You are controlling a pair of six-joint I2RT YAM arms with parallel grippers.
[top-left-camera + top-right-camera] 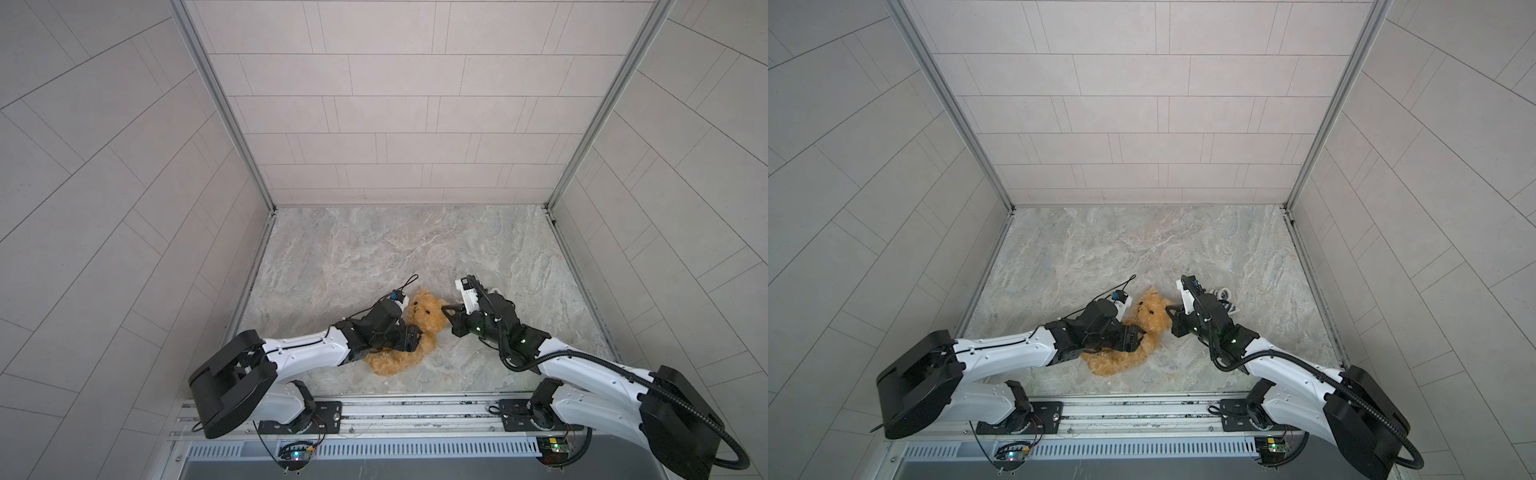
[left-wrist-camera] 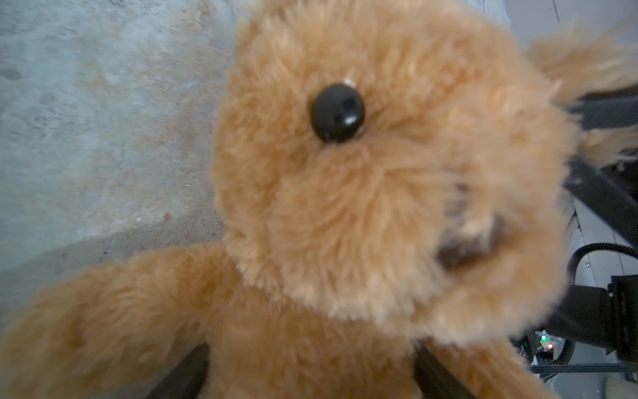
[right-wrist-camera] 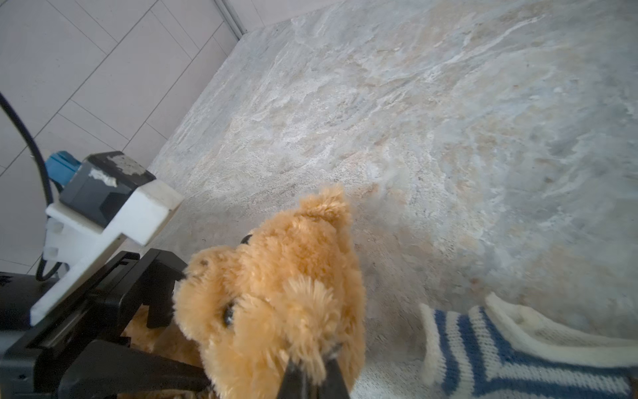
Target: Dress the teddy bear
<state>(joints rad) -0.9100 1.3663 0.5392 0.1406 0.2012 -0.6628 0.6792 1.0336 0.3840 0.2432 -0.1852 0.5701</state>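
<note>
The golden-brown teddy bear [image 1: 424, 309] [image 1: 1152, 311] lies on the marble tabletop [image 1: 374, 249] with its head toward the back. My left gripper [image 1: 415, 340] [image 1: 1140, 338] [image 2: 310, 373] straddles its torso below the head, and a dark finger [image 2: 186, 376] presses into the fur on each side. My right gripper [image 1: 445, 309] [image 1: 1169, 308] [image 3: 312, 373] is shut on a tuft of the bear's ear. A blue-and-white striped sock [image 3: 518, 355] [image 1: 1225, 297] lies beside the head, mostly hidden under the right arm in both top views.
Tiled walls [image 1: 124, 208] close in the table on the left, back and right. A metal rail [image 1: 395, 411] with both arm bases runs along the front edge. A black cable [image 1: 409, 280] loops up from the left wrist camera.
</note>
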